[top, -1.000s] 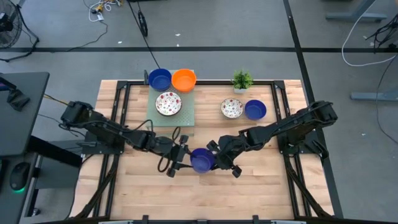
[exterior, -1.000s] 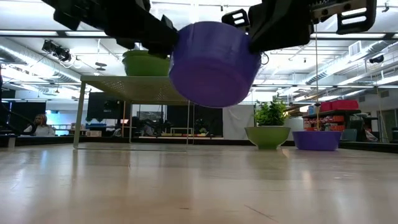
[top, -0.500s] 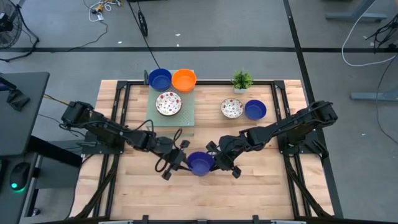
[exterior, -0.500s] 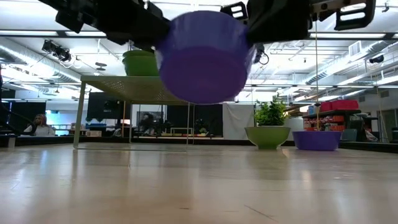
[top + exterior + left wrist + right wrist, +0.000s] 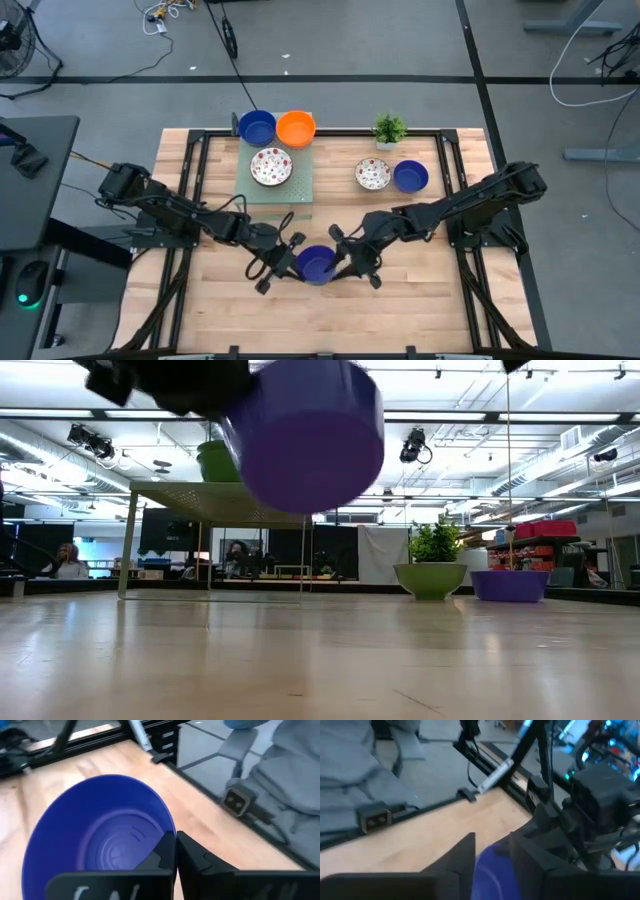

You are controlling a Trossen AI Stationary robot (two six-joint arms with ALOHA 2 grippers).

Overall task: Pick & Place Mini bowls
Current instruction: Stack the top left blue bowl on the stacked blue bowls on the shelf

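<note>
A dark blue mini bowl (image 5: 318,265) hangs above the middle of the wooden table, between my two grippers. My left gripper (image 5: 298,262) is shut on its left rim. My right gripper (image 5: 338,262) stands open at the bowl's right side, its fingers on either side of the rim (image 5: 492,865); whether they touch it, I cannot tell. In the low view the bowl (image 5: 305,440) is tilted, well clear of the tabletop. Three more mini bowls, blue (image 5: 257,127), orange (image 5: 296,127) and patterned white (image 5: 271,166), rest on a raised green stand. My left gripper pinches the bowl's wall at the rim (image 5: 169,831), one finger (image 5: 159,857) inside the bowl and one (image 5: 202,862) outside. The fingers come roughly level from the table's left. The bowl is lifted clear of the table and tilted.
A patterned bowl (image 5: 373,174) and a blue bowl (image 5: 411,176) sit at the far right, with a small potted plant (image 5: 389,128) behind them. The raised green stand is at the far side, left of the middle. Bare wood runs along the near edge.
My left gripper has shut on the blue bowl's rim and taken hold. My right gripper has opened and let go. The bowl has shifted slightly toward the table's left and near edge, risen a little and tipped further.
</note>
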